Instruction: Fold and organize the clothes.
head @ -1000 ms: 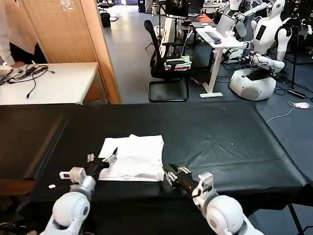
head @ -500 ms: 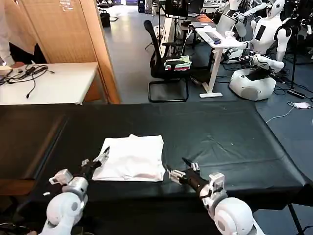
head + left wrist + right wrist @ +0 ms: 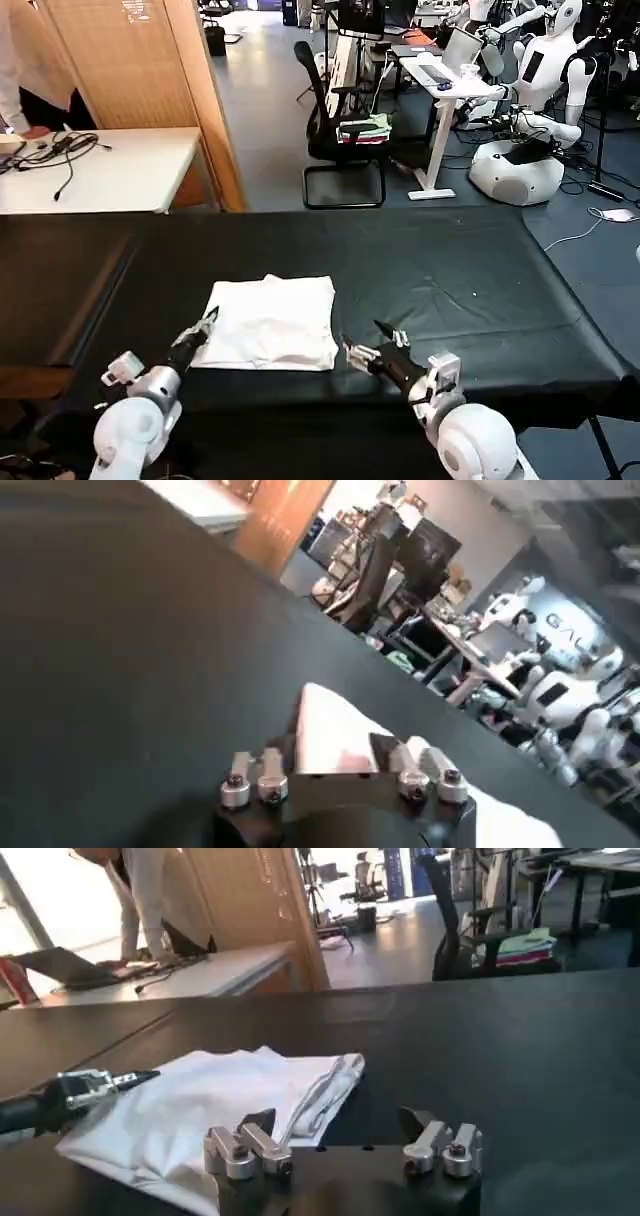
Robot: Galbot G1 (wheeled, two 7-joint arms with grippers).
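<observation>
One white T-shirt (image 3: pixel 270 322) is lying folded on the black bench (image 3: pixel 470 290). The left hand (image 3: pixel 203 326) is closing at its near left corner. The right hand (image 3: pixel 372 343) is waiting spread just beside its near right corner. To tidy it well, both hands should be pressing the edges flat and even.

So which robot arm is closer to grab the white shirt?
Probably the left: its left gripper is closing right at the folded white cotton T-shirt corner, while the open right gripper sits just off it.
</observation>
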